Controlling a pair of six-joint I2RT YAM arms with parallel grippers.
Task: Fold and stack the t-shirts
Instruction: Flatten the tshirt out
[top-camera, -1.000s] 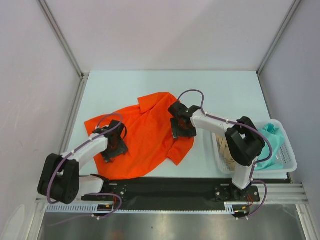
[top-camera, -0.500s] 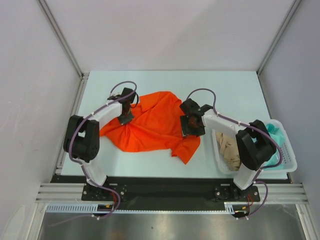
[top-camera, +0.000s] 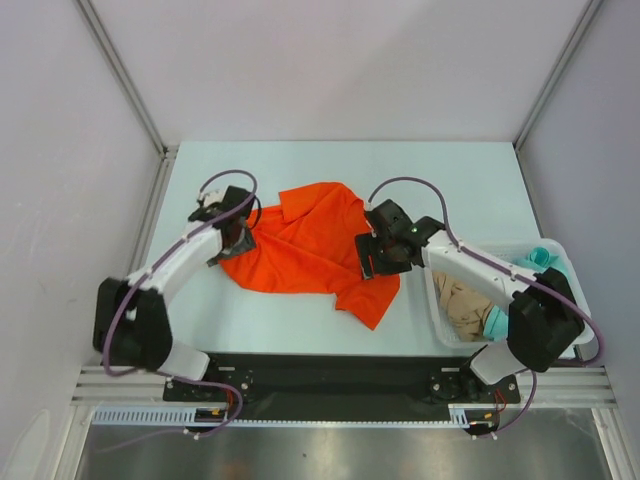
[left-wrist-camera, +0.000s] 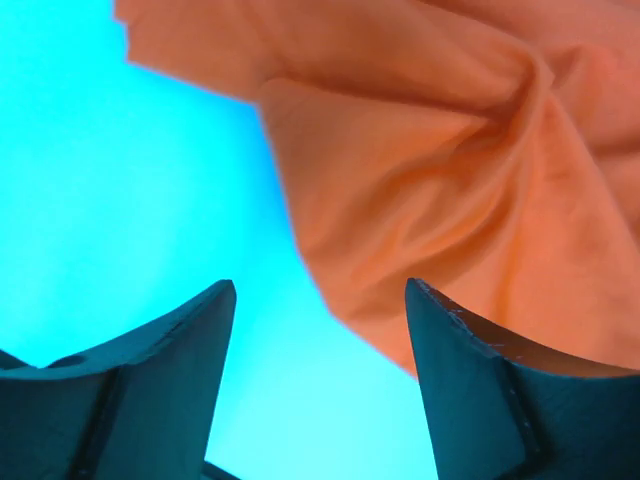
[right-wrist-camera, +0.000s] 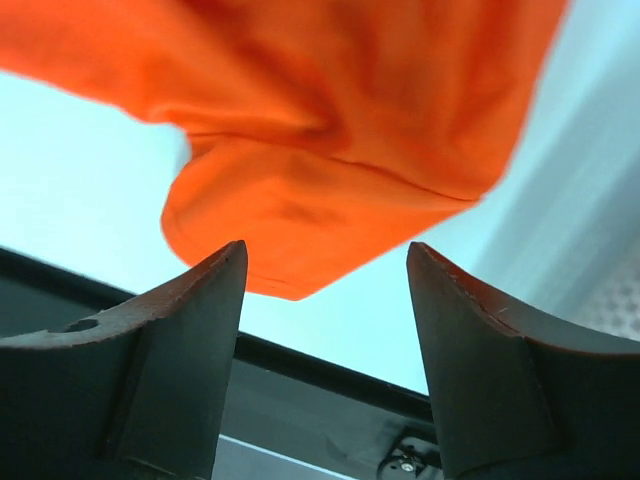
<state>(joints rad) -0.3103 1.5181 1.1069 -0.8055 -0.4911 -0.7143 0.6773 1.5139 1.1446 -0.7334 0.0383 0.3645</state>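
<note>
The orange-red t-shirt (top-camera: 305, 250) lies bunched in the middle of the table; it also shows in the left wrist view (left-wrist-camera: 450, 190) and the right wrist view (right-wrist-camera: 330, 130). My left gripper (top-camera: 232, 240) is open and empty at the shirt's left edge (left-wrist-camera: 318, 300). My right gripper (top-camera: 382, 262) is open and empty over the shirt's right side, above its sleeve (right-wrist-camera: 325, 265). The beige-tan shirt (top-camera: 462, 305) and the teal-green shirt (top-camera: 540, 262) lie in the basket at the right.
The white mesh basket (top-camera: 575, 330) stands at the table's right edge. A black rail (top-camera: 330, 372) runs along the near edge and shows in the right wrist view (right-wrist-camera: 320, 370). Metal frame posts stand at the back corners.
The left arm has swung from the shirt's near left to its far left edge. The shirt is pulled into a smaller bunch. The right gripper has shifted a little right.
</note>
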